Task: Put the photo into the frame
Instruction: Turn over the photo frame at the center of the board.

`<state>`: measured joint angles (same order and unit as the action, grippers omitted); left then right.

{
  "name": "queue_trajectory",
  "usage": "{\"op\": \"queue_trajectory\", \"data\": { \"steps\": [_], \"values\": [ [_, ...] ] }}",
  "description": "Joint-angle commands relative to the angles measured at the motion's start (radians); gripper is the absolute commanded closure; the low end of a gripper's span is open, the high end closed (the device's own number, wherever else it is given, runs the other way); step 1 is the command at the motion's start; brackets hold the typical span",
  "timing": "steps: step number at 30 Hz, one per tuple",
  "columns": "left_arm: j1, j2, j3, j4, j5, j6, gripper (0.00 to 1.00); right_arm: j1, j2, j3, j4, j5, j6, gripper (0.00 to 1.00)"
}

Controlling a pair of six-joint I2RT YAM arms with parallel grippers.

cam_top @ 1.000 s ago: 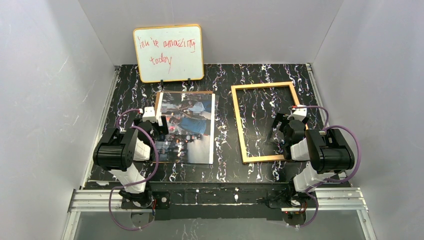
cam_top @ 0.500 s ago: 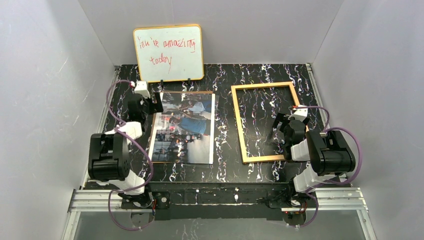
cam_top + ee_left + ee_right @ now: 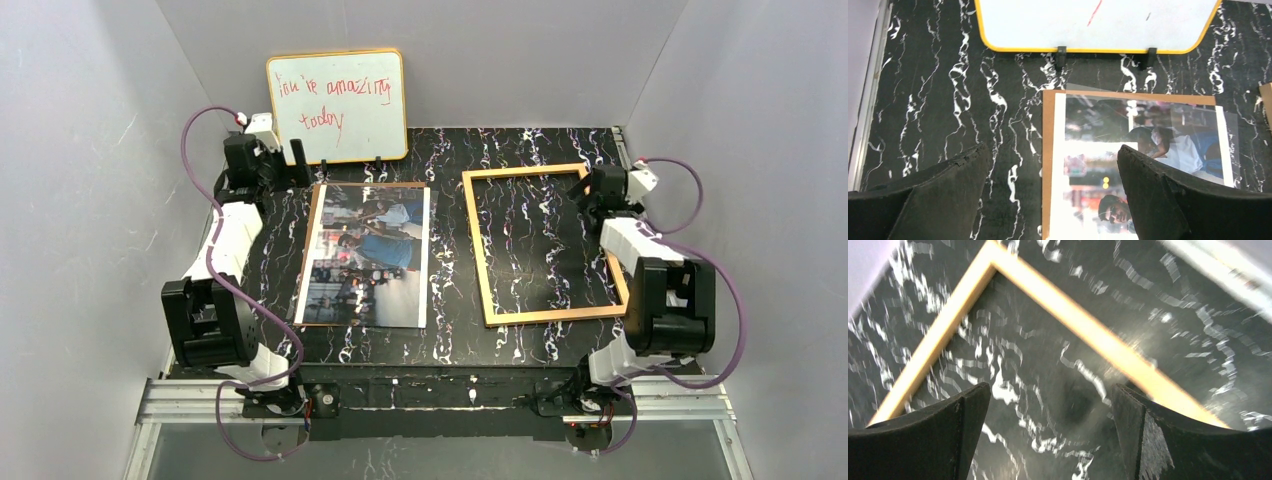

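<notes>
The photo (image 3: 372,255) lies flat at centre left, a colour print with a white edge resting on a brown backboard (image 3: 312,250). In the left wrist view the photo (image 3: 1148,145) and the backboard (image 3: 1048,125) lie below the jaws, under what looks like a clear sheet. The golden frame (image 3: 476,250) lies flat to the right, with only the dark table inside it. My left gripper (image 3: 288,165) (image 3: 1052,150) hangs open above the photo's far left corner. My right gripper (image 3: 585,188) (image 3: 1050,387) hangs open above the frame's far right corner (image 3: 1088,315). Neither holds anything.
A yellow-rimmed whiteboard (image 3: 337,105) (image 3: 1098,20) with red handwriting stands on two black feet against the back wall, just behind the photo. Grey walls close in the black marbled table (image 3: 450,150) on three sides. A metal rail (image 3: 430,390) runs along the near edge.
The left arm swung from over the photo's left edge out to the back left, by the whiteboard. The right arm moved from the frame's near right part to its far right corner. Both grippers stayed open.
</notes>
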<state>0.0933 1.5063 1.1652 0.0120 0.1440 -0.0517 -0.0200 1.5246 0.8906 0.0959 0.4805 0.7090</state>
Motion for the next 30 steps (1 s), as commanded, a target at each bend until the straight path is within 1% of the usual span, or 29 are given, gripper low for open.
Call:
{"op": "queue_trajectory", "data": {
  "steps": [1,3,5,8,9,12,19,23,30],
  "values": [
    [0.044,0.002,0.05,-0.18,0.01,0.046,0.02,0.119,0.079,0.089,-0.246,-0.207,-0.032,0.01],
    [0.055,-0.005,0.047,-0.204,0.001,0.07,0.02,0.226,0.09,0.112,-0.25,-0.189,-0.098,0.01],
    [0.063,-0.011,0.045,-0.224,-0.016,0.099,0.04,0.313,0.094,0.128,-0.239,-0.203,-0.141,0.01],
    [0.079,-0.02,0.034,-0.254,-0.025,0.121,0.04,0.411,0.119,0.175,-0.261,-0.238,-0.17,0.01],
    [0.084,-0.025,0.031,-0.262,-0.027,0.122,0.02,0.439,0.141,0.197,-0.276,-0.244,-0.183,0.01],
    [0.098,-0.037,0.012,-0.271,-0.033,0.124,0.02,0.507,0.195,0.256,-0.326,-0.226,-0.201,0.01],
    [0.112,-0.05,0.006,-0.315,-0.037,0.138,0.02,0.571,0.287,0.306,-0.392,-0.175,-0.227,0.02],
    [0.117,-0.054,0.014,-0.343,-0.031,0.151,0.02,0.58,0.33,0.308,-0.406,-0.167,-0.252,0.08],
    [0.12,-0.054,0.004,-0.387,0.003,0.177,0.02,0.602,0.354,0.284,-0.394,-0.165,-0.266,0.2]
  ]
}}
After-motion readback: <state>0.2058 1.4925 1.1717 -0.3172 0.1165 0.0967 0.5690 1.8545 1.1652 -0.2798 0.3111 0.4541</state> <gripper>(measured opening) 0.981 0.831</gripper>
